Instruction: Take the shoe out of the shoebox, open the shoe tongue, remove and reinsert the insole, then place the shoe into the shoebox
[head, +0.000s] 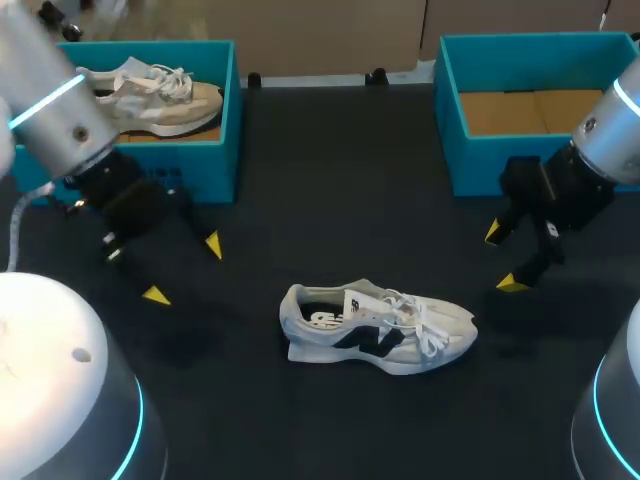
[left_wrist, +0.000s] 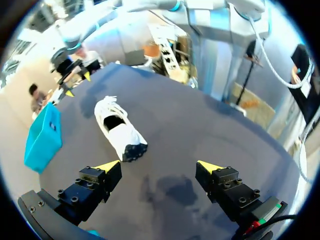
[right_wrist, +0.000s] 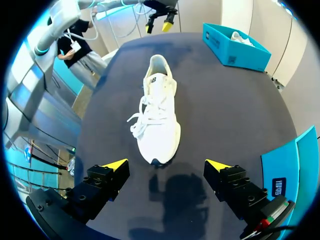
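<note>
On the dark table (head: 330, 150), a blue shoebox (head: 470, 170) is set behind and right of the white shoe (head: 375, 330), another box (head: 215, 160) behind-left. The shoe is flanked, untouched, by the left gripper (head: 184, 270) and right gripper (head: 502, 258), both spread wide with nothing held.

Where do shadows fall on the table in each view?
Head view: on the dark table only a thin shadow shows under the shoe. Left wrist view: a soft dark patch lies on the table between the open fingers of the left gripper. Right wrist view: a similar patch lies between the open fingers of the right gripper, close to the shoe's toe.
</note>
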